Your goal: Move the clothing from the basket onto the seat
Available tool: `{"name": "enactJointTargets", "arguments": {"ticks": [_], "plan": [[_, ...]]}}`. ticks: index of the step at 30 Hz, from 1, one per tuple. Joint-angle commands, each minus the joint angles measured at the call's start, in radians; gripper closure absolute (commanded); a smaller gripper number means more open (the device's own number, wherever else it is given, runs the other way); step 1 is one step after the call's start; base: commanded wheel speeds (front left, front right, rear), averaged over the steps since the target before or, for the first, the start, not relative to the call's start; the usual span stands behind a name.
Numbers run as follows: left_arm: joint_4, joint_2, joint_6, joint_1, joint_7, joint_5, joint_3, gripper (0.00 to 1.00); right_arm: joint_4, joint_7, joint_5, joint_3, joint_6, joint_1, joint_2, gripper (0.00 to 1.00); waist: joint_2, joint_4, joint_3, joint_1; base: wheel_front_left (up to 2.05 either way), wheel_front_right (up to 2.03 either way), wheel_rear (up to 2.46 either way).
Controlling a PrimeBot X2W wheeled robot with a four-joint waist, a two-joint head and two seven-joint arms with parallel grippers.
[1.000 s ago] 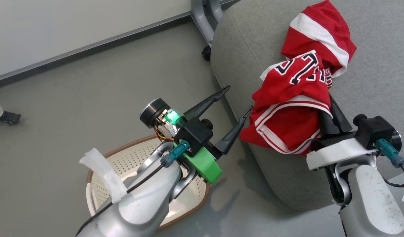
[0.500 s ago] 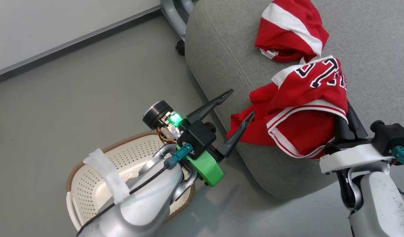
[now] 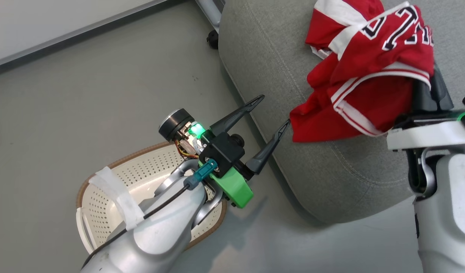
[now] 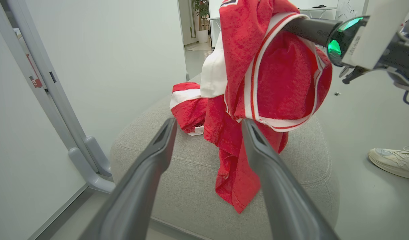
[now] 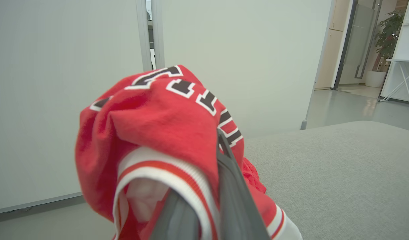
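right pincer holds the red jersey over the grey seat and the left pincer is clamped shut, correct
Not quite: the head view shows the left pincer open and empty. The right pincer does hold the red jersey over the grey seat.

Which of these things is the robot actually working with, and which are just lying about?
In the job: lettered jersey, held in the shut right gripper; striped garment; grey seat; laundry basket; open left gripper.
Just about: a person's sneaker; potted plant; caster wheel.
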Motion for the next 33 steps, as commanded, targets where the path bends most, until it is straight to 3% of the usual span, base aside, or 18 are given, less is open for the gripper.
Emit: {"name": "enactJointTargets", "arguments": {"ticks": [1,11,21,27,33], "plan": [[-0.001,0.013,-0.004,-0.020,0.000,0.002,0.005,0.00,-0.005,-0.003,-0.003,-0.011,-0.001,-0.040,-0.003,1.00,-0.0001,0.015,0.033,0.0000,0.00,0.00,0.00],[-0.005,0.043,-0.004,-0.093,0.003,0.024,0.000,0.00,-0.001,-0.003,-0.070,-0.111,-0.001,-0.364,-0.019,1.00,-0.0001,0.058,0.187,0.0000,0.00,0.00,0.00],[-0.016,0.053,-0.004,-0.171,0.004,0.039,-0.007,0.00,0.122,-0.002,-0.055,-0.244,-0.001,-0.664,-0.181,1.00,-0.0001,0.097,0.326,0.0000,0.00,0.00,0.00],[-0.011,0.053,-0.004,-0.193,0.002,0.046,-0.012,0.00,0.291,-0.003,-0.061,-0.248,-0.001,-0.721,-0.241,1.00,-0.0001,0.105,0.377,0.0000,0.00,0.00,0.00],[-0.006,0.058,-0.004,-0.202,-0.001,0.047,-0.017,0.00,0.439,-0.003,-0.078,-0.276,-0.001,-0.677,-0.225,1.00,-0.0001,0.110,0.395,0.0000,0.00,0.00,0.00]]}}
